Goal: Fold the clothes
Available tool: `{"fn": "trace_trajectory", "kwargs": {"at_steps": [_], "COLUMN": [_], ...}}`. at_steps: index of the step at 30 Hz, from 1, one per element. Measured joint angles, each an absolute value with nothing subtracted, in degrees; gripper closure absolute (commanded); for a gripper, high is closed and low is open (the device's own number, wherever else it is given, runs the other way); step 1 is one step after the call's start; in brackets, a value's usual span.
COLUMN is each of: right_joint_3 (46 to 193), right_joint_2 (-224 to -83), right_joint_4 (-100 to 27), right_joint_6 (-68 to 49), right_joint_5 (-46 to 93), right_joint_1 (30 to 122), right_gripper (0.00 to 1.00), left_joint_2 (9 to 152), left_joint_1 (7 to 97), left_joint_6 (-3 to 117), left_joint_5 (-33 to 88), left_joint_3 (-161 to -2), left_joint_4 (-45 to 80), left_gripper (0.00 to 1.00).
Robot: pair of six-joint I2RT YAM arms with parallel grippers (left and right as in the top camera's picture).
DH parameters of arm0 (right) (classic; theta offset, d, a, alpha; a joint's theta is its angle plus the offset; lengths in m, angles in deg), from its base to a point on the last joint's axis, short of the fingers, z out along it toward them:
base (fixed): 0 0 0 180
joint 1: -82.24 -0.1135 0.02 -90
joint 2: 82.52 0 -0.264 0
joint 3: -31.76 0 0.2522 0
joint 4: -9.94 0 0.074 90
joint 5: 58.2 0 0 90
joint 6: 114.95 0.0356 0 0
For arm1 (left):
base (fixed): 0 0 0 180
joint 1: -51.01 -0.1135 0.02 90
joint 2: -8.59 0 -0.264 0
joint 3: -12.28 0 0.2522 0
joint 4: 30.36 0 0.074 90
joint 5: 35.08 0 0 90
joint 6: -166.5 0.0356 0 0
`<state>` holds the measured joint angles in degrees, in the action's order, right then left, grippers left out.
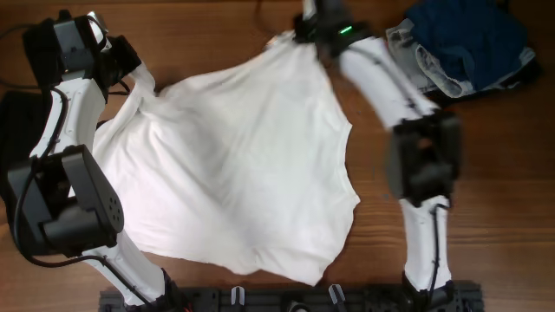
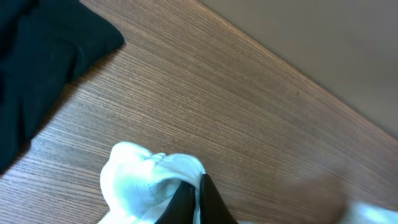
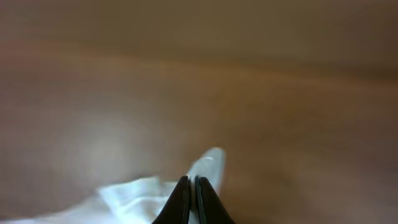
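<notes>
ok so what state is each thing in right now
white t-shirt: unfolded, spread open on the table, far edge pinched at two corners
left gripper: shut on the shirt's bunched corner
right gripper: shut on the shirt's other far corner
pile of clothes: heaped, unfolded, dark blue piece on top
black garment: lying loose, untouched

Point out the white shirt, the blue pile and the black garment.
white shirt [image 1: 234,165], overhead view, middle of the fabric
blue pile [image 1: 468,36], overhead view, top of the heap
black garment [image 2: 37,62], left wrist view, its flat middle
</notes>
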<state>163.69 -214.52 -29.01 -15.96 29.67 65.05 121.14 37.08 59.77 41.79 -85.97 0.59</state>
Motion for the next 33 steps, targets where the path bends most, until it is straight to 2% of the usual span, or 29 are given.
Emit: {"fn": "trace_trajectory", "kwargs": {"at_steps": [5, 11, 14, 24, 30, 33], "right_joint_3": [166.4, 166.4, 166.4, 166.4, 166.5, 164.2], "right_joint_2": [-211.2, -211.2, -211.2, -209.6, -203.3, -203.3], "right_joint_4": [-30.6, -26.0, -27.9, -53.5, -74.4, -78.2], "right_joint_6": [-17.9, -24.8, -26.8, -28.3, -28.0, -28.0], "right_joint_5": [17.6, 14.0, 13.8, 10.2, 8.9, 8.9], "right_joint_1": [77.2, 78.1, 78.0, 81.5, 85.2, 85.0], "right_gripper": [0.96, 0.96, 0.96, 0.96, 0.96, 0.96], "left_joint_2": [119.2, 115.1, 115.1, 115.1, 112.9, 112.8], "left_joint_1": [40.0, 44.0, 44.0, 43.4, 43.0, 43.0], "left_joint_6": [59.9, 59.7, 59.6, 59.7, 59.7, 60.4], "left_joint_5": [44.1, 46.4, 47.4, 47.8, 47.8, 47.8], "left_joint_3": [-85.9, -86.0, -86.0, -86.0, -86.2, -86.1], "left_joint_4": [-3.7, -18.4, -20.3, -4.1, 12.2, 18.1], "left_gripper": [0.96, 0.96, 0.96, 0.96, 0.96, 0.96]}}
